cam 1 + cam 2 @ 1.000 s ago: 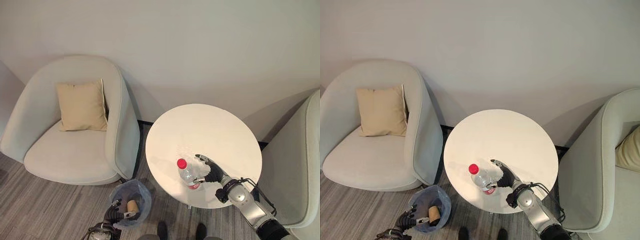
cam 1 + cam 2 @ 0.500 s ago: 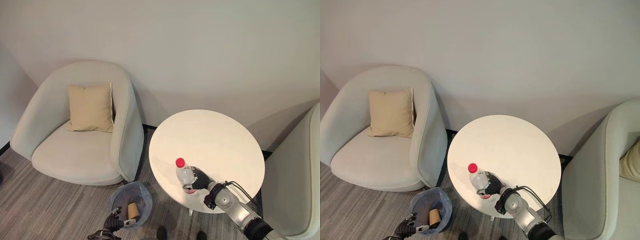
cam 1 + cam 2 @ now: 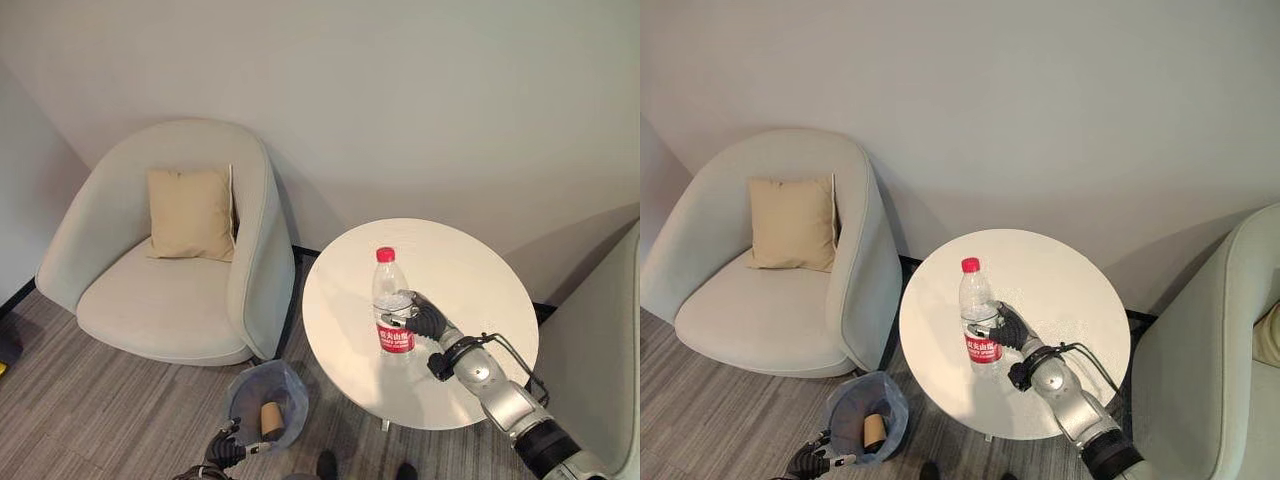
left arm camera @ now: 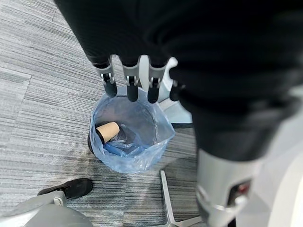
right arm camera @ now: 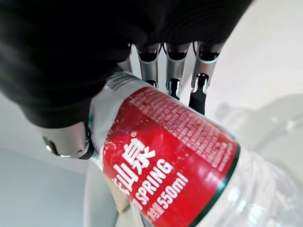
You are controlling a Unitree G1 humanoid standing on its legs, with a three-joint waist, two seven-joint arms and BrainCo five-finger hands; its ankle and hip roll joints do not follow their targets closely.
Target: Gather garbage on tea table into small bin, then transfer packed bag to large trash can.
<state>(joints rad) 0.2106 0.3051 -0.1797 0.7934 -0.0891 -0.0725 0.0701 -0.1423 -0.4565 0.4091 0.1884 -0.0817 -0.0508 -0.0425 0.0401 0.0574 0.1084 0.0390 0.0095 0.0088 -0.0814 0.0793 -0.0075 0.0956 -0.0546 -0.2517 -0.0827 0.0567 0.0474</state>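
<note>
right hand [image 3: 424,320]: fingers curled round clear water bottle [image 3: 391,303] at its red label, bottle upright above round white surface [image 3: 460,275] | left hand [image 4: 130,80]: fingers relaxed, holding nothing, over small bin [image 4: 130,137] on floor | bin: blue bag liner, paper cup [image 4: 107,132] inside, beside cream armchair [image 3: 170,260]

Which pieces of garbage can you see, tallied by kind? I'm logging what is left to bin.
Clear plastic water bottle with red cap and red label, held in the right hand above the round white table: 1
Brown paper cup in the blue-lined small bin: 1
Total: 2
</note>
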